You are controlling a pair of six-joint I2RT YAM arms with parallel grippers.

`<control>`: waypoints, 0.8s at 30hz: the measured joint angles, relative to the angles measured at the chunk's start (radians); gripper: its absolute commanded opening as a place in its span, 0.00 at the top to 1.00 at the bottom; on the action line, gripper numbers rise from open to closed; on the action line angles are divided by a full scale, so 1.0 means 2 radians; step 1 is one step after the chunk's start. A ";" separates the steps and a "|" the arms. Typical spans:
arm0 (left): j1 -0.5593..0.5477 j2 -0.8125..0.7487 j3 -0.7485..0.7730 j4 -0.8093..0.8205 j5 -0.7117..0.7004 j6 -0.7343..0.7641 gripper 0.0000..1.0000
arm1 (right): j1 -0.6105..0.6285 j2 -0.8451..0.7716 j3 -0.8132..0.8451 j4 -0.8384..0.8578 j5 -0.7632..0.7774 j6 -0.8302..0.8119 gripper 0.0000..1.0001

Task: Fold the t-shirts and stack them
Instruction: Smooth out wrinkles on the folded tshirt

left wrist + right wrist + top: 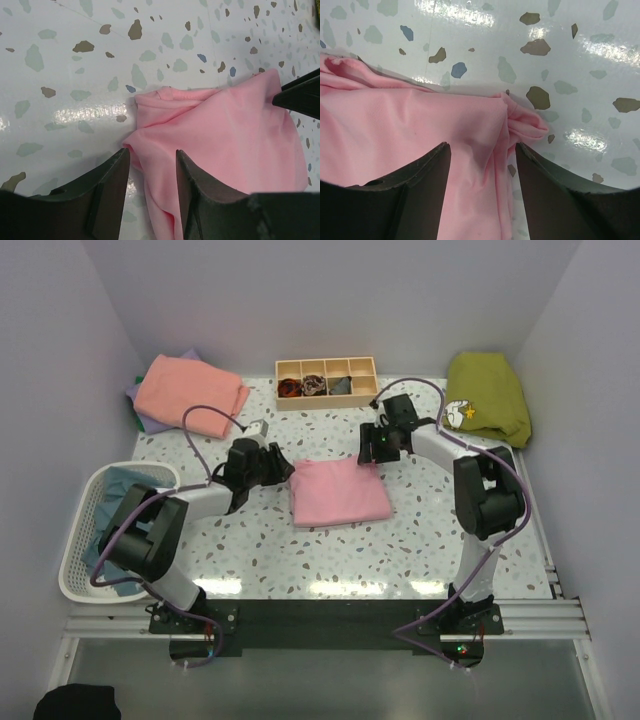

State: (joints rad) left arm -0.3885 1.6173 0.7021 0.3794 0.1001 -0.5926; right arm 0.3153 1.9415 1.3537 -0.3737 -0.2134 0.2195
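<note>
Left gripper (152,151) and right gripper (482,145) point inward toward each other, both lowered, each with jaws parted

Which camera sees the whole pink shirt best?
The top camera: it shows the whole folded pink shirt. The left wrist camera shows only part of it, with both far corners; the right wrist camera shows only part of it, with most of the far edge.

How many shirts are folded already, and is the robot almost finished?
Done: a folded salmon-coral cotton t-shirt tops the far-left pile. In hand: a light pink cotton t-shirt lies folded mid-table, the left pincer and right pincer open astride its far corners. Left: stacking it, plus teal-blue cloth in the white plastic basket.
</note>
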 measured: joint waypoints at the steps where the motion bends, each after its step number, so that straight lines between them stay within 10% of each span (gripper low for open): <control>1: -0.002 0.001 0.000 0.000 -0.001 0.000 0.54 | 0.001 -0.001 0.000 0.000 0.003 0.000 0.44; 18: -0.010 0.044 0.001 0.006 -0.011 -0.010 0.58 | 0.002 -0.001 0.003 0.001 0.002 -0.003 0.71; 24: -0.010 0.060 0.007 0.012 -0.011 -0.017 0.76 | 0.002 0.001 0.005 0.006 -0.009 -0.004 0.82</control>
State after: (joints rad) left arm -0.4091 1.7367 0.7162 0.4038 0.0788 -0.6262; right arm 0.3199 1.9438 1.3640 -0.3626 -0.2306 0.2123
